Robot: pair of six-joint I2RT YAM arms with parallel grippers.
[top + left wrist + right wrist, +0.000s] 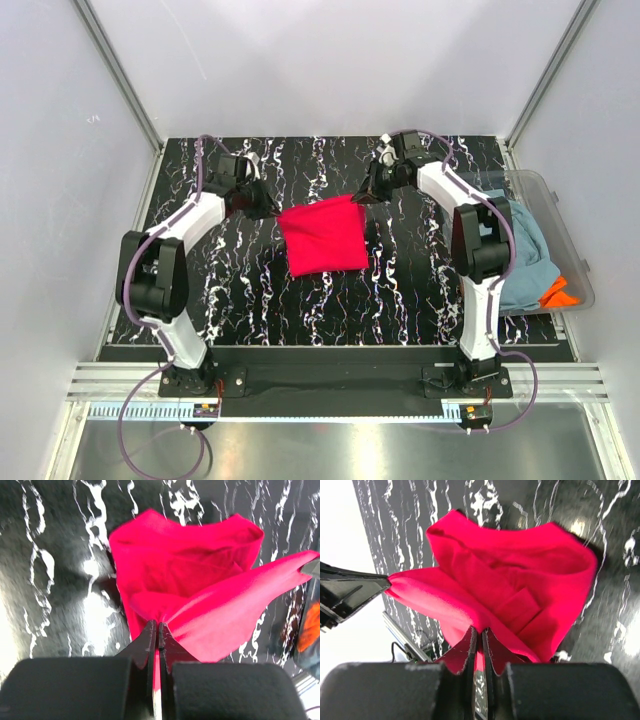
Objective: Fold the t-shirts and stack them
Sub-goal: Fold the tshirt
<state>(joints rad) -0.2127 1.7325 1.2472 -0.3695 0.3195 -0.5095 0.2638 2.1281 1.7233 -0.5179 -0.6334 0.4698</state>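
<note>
The crimson red t-shirt [322, 237] lies partly folded in the middle of the black marbled table, its far edge lifted. My left gripper [272, 208] is shut on the shirt's far left corner; in the left wrist view [158, 626] red cloth [200, 575] runs between the closed fingers. My right gripper [365, 197] is shut on the far right corner; in the right wrist view [480, 631] the cloth [520, 585] is pinched the same way. A grey-blue t-shirt [528, 255] and an orange t-shirt [558, 293] lie in the tub at the right.
A clear plastic tub [565, 235] sits over the table's right edge, beside the right arm. White walls and aluminium posts enclose the table [250, 290]. The left gripper's black tip shows at the left of the right wrist view [350, 590].
</note>
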